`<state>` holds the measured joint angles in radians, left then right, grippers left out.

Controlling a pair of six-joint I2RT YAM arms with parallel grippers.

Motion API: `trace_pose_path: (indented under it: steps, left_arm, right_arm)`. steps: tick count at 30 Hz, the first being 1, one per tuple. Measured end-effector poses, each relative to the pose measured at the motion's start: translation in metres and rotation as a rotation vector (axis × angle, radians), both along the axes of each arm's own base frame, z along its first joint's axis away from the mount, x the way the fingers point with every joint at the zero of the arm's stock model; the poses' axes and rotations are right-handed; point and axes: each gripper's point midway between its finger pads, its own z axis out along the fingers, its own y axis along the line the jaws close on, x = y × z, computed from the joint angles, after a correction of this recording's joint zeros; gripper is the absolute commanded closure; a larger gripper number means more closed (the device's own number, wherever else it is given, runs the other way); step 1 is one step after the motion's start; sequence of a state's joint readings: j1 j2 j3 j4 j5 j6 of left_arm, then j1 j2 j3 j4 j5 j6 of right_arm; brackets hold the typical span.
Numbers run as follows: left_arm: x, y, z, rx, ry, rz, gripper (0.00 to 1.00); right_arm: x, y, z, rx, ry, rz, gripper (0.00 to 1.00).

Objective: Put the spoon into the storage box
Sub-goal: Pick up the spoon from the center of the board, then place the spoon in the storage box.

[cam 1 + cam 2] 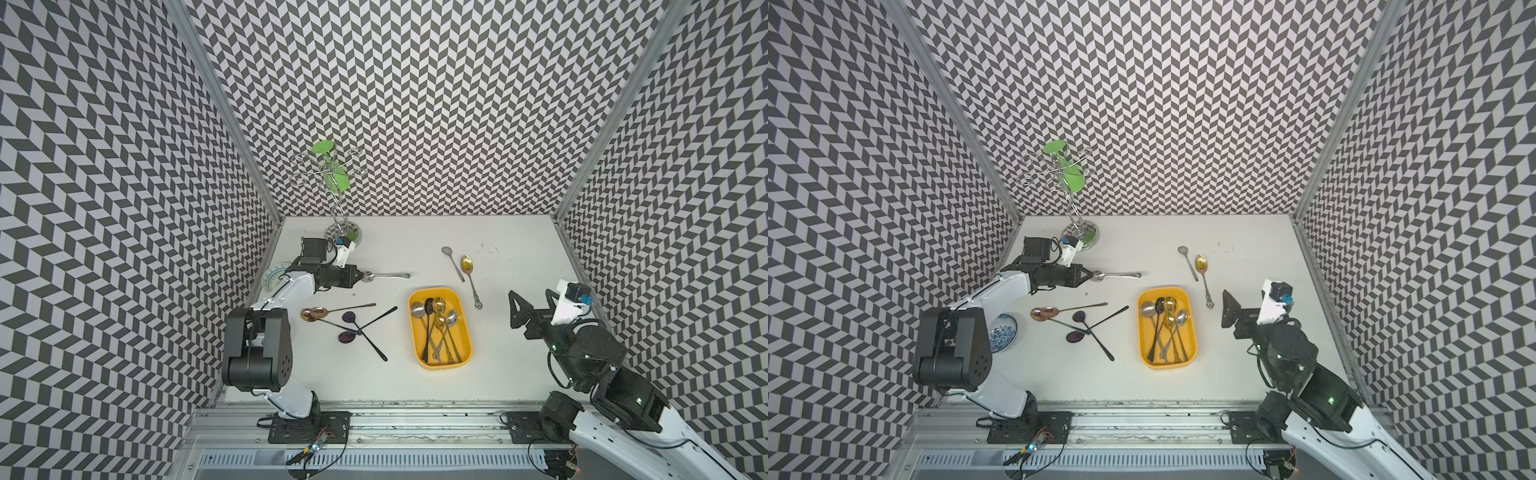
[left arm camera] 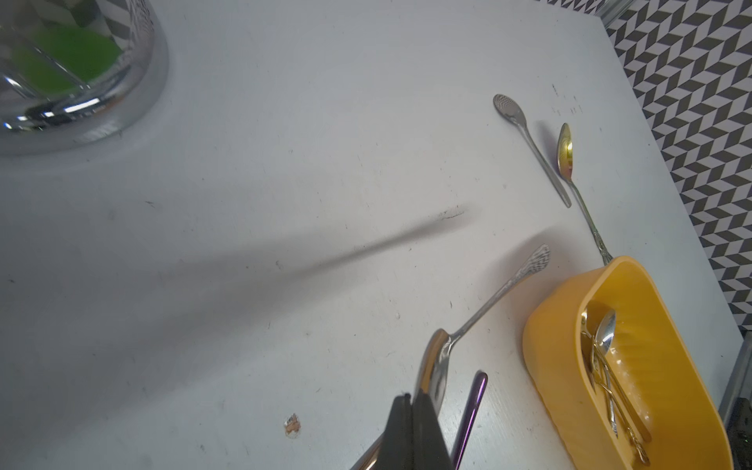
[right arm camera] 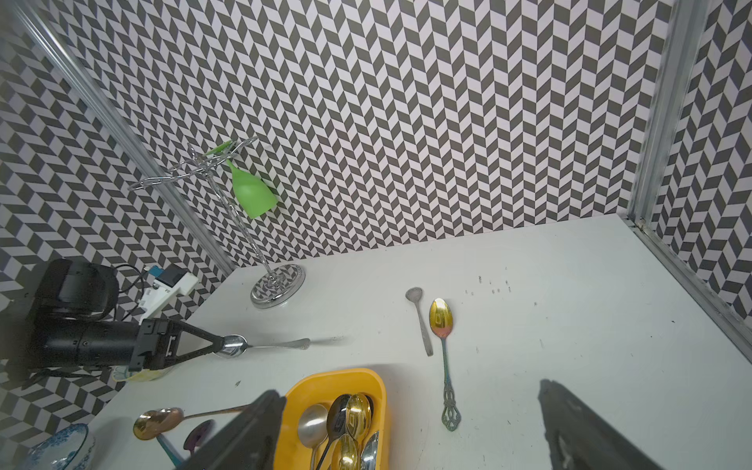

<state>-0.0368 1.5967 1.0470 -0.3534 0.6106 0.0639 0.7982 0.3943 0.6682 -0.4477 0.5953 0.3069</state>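
Observation:
A silver spoon hangs just above the table and casts a shadow, its handle pointing toward the table's middle. My left gripper is shut on its bowl, as the right wrist view shows too. The yellow storage box lies right of and nearer than the held spoon, with several spoons in it. My right gripper stands open to the right of the box, nothing between its fingers.
A plain silver spoon and a gold-bowled one lie behind the box. Several dark, purple and bronze spoons lie crossed left of it. A chrome rack holding a green glass stands at the back left. A patterned bowl sits by the left arm.

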Motion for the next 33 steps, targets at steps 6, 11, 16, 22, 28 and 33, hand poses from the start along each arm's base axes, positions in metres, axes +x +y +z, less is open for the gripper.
trace_pose_path:
  steps: [6,11,16,22,28,33]
  left_arm:
    - [0.000,0.000,0.034,0.026,-0.101,-0.030,1.00]
    - [0.006,-0.005,0.070,0.040,-0.212,-0.093,1.00]
    - [0.001,-0.020,0.094,0.083,-0.287,-0.207,1.00]
    - [-0.008,-0.054,0.125,0.166,-0.418,-0.400,1.00]
    - [-0.025,-0.092,0.131,0.251,-0.510,-0.639,1.00]
    - [-0.043,-0.128,0.112,0.355,-0.523,-0.842,1.00]
  right_arm:
    - [0.000,0.000,0.000,0.000,0.000,0.000,0.01]
    - [0.000,0.000,0.000,0.000,0.000,0.000,0.01]
    - [0.000,0.000,0.000,0.000,0.000,0.000,0.01]
    - [-0.001,-0.001,0.001,0.003,-0.003,-0.001,0.01]
    - [-0.001,-0.002,0.001,0.007,-0.008,-0.005,0.01]
    - [-0.002,-0.003,-0.001,0.005,-0.006,-0.008,0.01]
